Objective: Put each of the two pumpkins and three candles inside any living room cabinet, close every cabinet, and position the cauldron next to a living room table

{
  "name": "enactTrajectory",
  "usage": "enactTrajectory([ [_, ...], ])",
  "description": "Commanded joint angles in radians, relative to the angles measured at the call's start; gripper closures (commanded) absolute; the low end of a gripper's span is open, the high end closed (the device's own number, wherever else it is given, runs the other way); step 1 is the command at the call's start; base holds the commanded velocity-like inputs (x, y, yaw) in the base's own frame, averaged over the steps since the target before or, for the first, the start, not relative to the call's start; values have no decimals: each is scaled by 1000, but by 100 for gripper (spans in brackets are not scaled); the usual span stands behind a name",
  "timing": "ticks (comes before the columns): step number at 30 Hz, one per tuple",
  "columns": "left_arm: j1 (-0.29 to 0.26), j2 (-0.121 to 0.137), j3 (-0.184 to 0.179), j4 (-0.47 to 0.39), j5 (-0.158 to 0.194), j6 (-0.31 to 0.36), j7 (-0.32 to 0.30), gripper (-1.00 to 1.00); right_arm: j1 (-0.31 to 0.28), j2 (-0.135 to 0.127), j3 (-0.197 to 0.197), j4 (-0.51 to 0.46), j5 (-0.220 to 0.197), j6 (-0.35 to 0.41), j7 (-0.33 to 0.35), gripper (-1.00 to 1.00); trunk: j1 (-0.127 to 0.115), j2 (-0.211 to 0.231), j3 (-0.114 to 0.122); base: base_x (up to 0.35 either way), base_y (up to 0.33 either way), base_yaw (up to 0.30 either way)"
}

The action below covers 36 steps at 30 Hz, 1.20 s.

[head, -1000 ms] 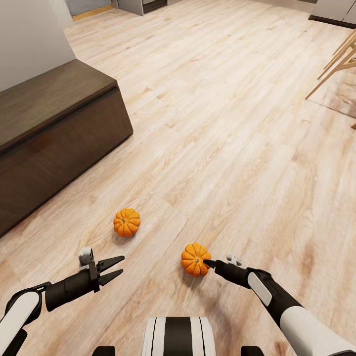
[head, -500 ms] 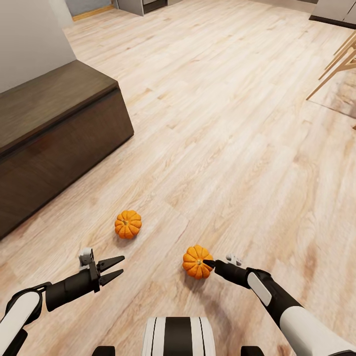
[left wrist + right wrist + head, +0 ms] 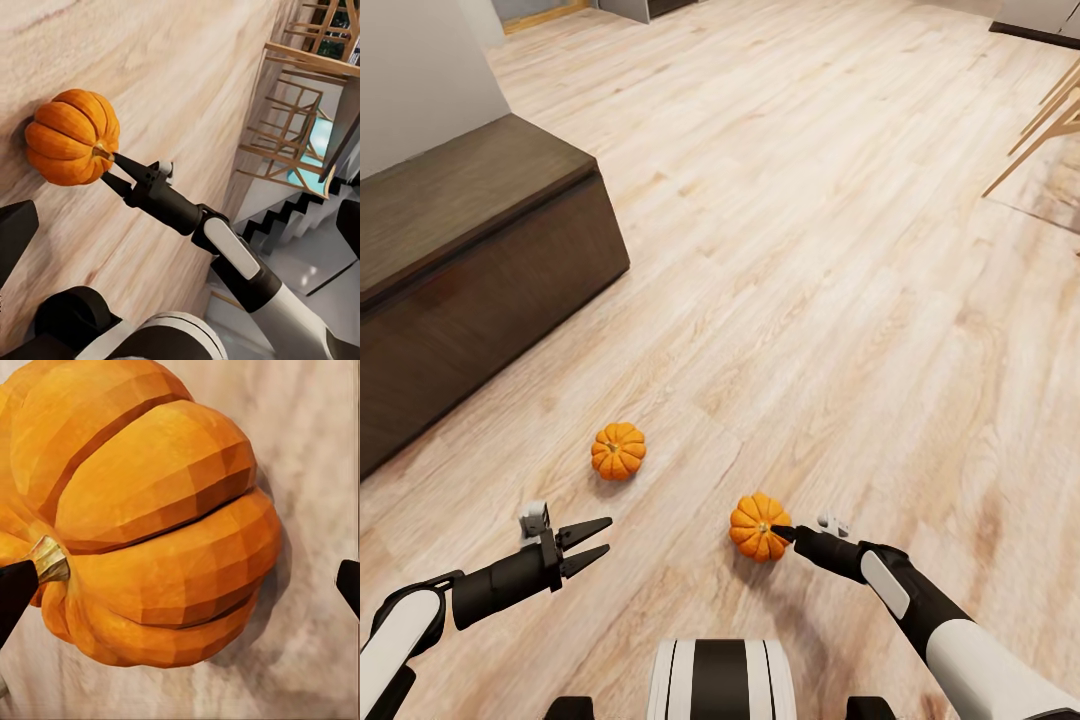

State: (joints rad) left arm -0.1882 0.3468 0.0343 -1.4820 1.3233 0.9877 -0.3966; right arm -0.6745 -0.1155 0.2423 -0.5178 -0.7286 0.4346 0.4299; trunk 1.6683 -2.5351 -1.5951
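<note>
Seen from the head, two pumpkins lie on the floor point(image 3: 840, 250) near the cabinet point(image 3: 480, 260), the right gripper point(image 3: 784, 532) at one pumpkin point(image 3: 757, 527), the left gripper point(image 3: 592, 546) parted, empty; the right wrist shows fingers spread around it, not closed.

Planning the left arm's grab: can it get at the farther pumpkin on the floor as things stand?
Probably yes: the left gripper is open, and bare floor lies between it and that pumpkin, with nothing in between.

both arms reach forward low; left gripper point(image 3: 598, 548) fingers parted, right gripper point(image 3: 784, 533) apparently parted too.
</note>
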Motion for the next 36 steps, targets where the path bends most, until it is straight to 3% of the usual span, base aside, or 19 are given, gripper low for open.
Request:
enactTrajectory([
  [1, 0, 0, 1, 0, -4, 4, -6, -100, 0, -1, 5, -1, -6, 3, 0, -100, 0, 0, -5, 0, 0, 0],
  [9, 0, 1, 2, 0, 1, 5, -9, -100, 0, -1, 5, -1, -6, 3, 0, -100, 0, 0, -5, 0, 0, 0],
  [12, 0, 3, 3, 0, 16, 5, -56, -100, 0, -1, 5, -1, -6, 3, 0, -100, 1, -1, -12, 0, 0, 0],
  [15, 1, 37, 1, 0, 19, 5, -97, -100, 0, -1, 5, -1, -6, 3, 0, -100, 2, -1, -16, 0, 0, 0],
  [19, 1, 52, 0, 0, 20, 5, -110, -100, 0, -1, 5, -1, -6, 3, 0, -100, 2, -1, -16, 0, 0, 0],
  [36, 1, 55, -1, 0, 22, 5, -114, -100, 0, -1, 5, -1, -6, 3, 0, -100, 2, -1, -16, 22, 22, 0],
])
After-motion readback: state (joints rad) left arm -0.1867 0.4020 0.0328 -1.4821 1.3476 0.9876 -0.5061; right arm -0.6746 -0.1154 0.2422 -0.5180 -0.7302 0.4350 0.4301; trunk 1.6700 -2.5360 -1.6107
